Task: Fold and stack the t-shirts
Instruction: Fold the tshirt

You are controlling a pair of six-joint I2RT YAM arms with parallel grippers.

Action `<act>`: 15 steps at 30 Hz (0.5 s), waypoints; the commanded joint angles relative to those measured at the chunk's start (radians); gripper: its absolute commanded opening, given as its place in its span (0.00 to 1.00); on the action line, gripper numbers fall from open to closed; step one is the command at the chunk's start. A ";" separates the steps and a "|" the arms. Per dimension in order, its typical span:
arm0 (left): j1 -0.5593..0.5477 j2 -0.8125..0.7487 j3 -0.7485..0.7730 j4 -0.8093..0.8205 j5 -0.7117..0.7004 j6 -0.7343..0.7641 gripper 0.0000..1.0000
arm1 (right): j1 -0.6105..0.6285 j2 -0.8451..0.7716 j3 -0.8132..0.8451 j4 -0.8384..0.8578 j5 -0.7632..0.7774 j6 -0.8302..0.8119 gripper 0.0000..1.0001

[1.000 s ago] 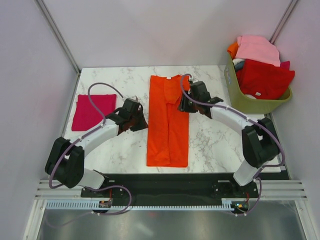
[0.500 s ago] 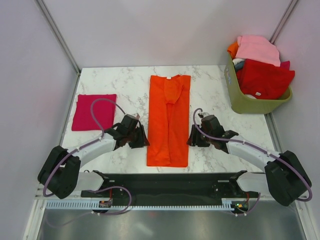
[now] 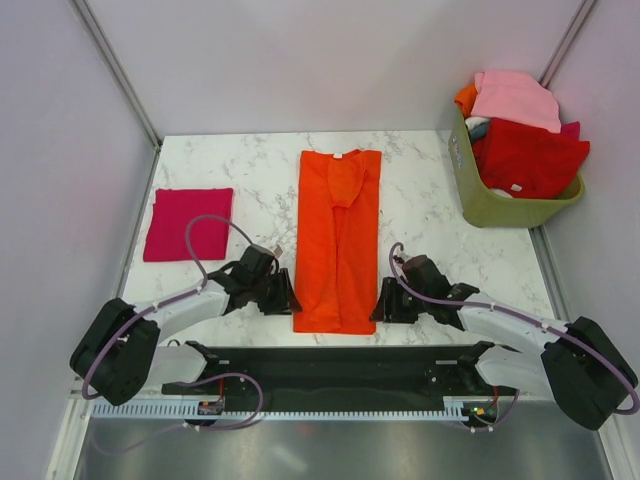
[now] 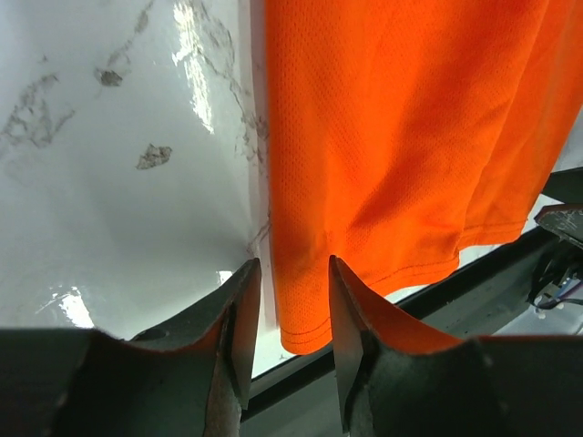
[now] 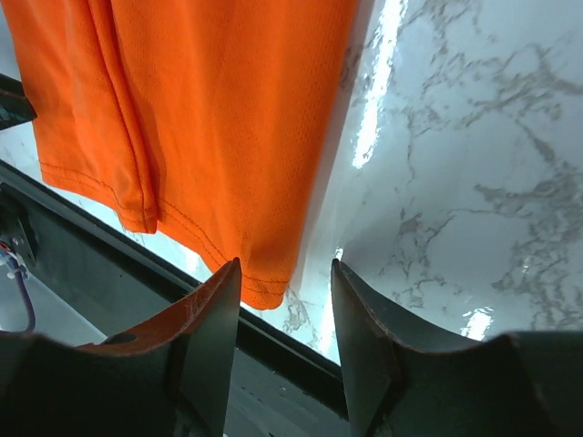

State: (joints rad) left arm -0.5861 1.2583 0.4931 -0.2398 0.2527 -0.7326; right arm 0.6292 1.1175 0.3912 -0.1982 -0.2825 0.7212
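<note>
The orange t-shirt (image 3: 337,240) lies in the middle of the table as a long narrow strip, its white neck tag (image 3: 339,155) at the far end and its hem at the near edge. The crimson-magenta t-shirt (image 3: 188,223) lies folded in a flat square at the left. My left gripper (image 3: 288,300) is low at the strip's near left corner. In the left wrist view the left gripper (image 4: 291,266) is open with that corner of the orange t-shirt (image 4: 401,137) between its fingers. My right gripper (image 3: 378,308) is at the near right corner. The right gripper (image 5: 285,266) is open over the hem of the orange t-shirt (image 5: 209,118).
An olive-green basket (image 3: 500,208) at the back right holds red, pink and orange clothes. The black base rail (image 3: 340,362) runs right below the table's near edge, close under both grippers. White marble tabletop (image 3: 430,260) shows on both sides of the strip.
Both arms drew back along the strip's sides to its near corners. The right one came from the collar end. Both grippers opened wider.
</note>
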 commanded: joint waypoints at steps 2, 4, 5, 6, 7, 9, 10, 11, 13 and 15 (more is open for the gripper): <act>-0.008 -0.040 -0.027 0.031 0.063 -0.034 0.42 | 0.032 -0.005 -0.006 0.013 -0.009 0.050 0.49; -0.011 -0.036 -0.027 0.033 0.072 -0.037 0.41 | 0.052 0.011 0.001 0.014 0.000 0.053 0.48; -0.014 -0.031 -0.027 0.033 0.080 -0.039 0.40 | 0.058 0.018 0.005 0.013 0.002 0.055 0.46; -0.015 -0.028 -0.025 0.034 0.085 -0.039 0.39 | 0.072 0.022 0.006 0.014 0.005 0.058 0.45; -0.015 -0.028 -0.025 0.036 0.091 -0.040 0.39 | 0.076 0.031 0.011 0.014 0.011 0.061 0.45; -0.018 -0.027 -0.024 0.037 0.099 -0.041 0.37 | 0.087 0.039 0.011 0.014 0.017 0.067 0.43; -0.020 -0.023 -0.024 0.039 0.103 -0.042 0.36 | 0.090 0.044 0.011 0.017 0.020 0.067 0.43; -0.021 -0.023 -0.025 0.037 0.103 -0.041 0.34 | 0.093 0.048 0.011 0.019 0.025 0.069 0.39; -0.020 -0.016 -0.027 0.039 0.097 -0.037 0.24 | 0.096 0.059 0.011 0.019 0.026 0.069 0.29; -0.018 -0.010 -0.025 0.036 0.091 -0.031 0.07 | 0.096 0.062 0.012 0.013 0.042 0.069 0.16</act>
State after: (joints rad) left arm -0.6022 1.2396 0.4679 -0.2287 0.3233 -0.7586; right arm 0.7185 1.1679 0.3897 -0.1890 -0.2733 0.7818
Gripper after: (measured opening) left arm 0.138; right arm 0.195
